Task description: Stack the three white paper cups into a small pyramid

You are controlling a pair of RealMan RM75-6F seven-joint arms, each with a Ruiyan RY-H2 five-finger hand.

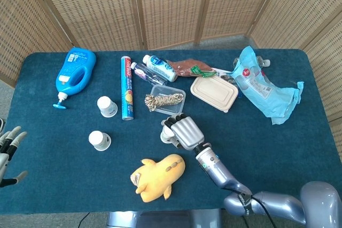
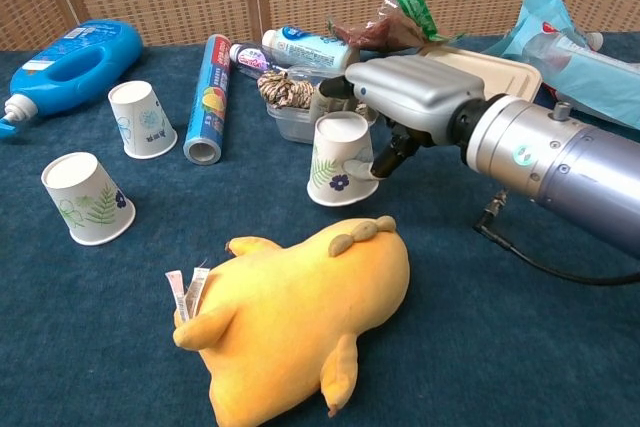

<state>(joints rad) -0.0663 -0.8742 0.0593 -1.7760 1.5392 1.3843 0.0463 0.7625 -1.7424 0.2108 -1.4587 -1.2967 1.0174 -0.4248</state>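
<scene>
Three white paper cups with plant prints stand upside down. Two of them, one cup [image 1: 107, 106] [image 2: 142, 119] and another cup [image 1: 100, 140] [image 2: 85, 197], rest on the blue cloth at the left. My right hand [image 1: 183, 131] [image 2: 402, 95] holds the third cup [image 1: 166, 136] [image 2: 337, 159] from the right, just beyond the yellow plush toy [image 1: 158, 176] [image 2: 300, 315]; I cannot tell whether its rim touches the cloth. At the table's left edge my left hand [image 1: 9, 150] hangs with fingers apart, holding nothing.
A clear tub of rope [image 1: 165, 100] [image 2: 300, 97] sits right behind the held cup. A blue foil roll [image 1: 127, 87] [image 2: 205, 82] lies beside the left cups. Blue detergent bottle [image 1: 74, 70], beige lunch box [image 1: 214, 93], bottles and blue bag [image 1: 264, 89] line the back.
</scene>
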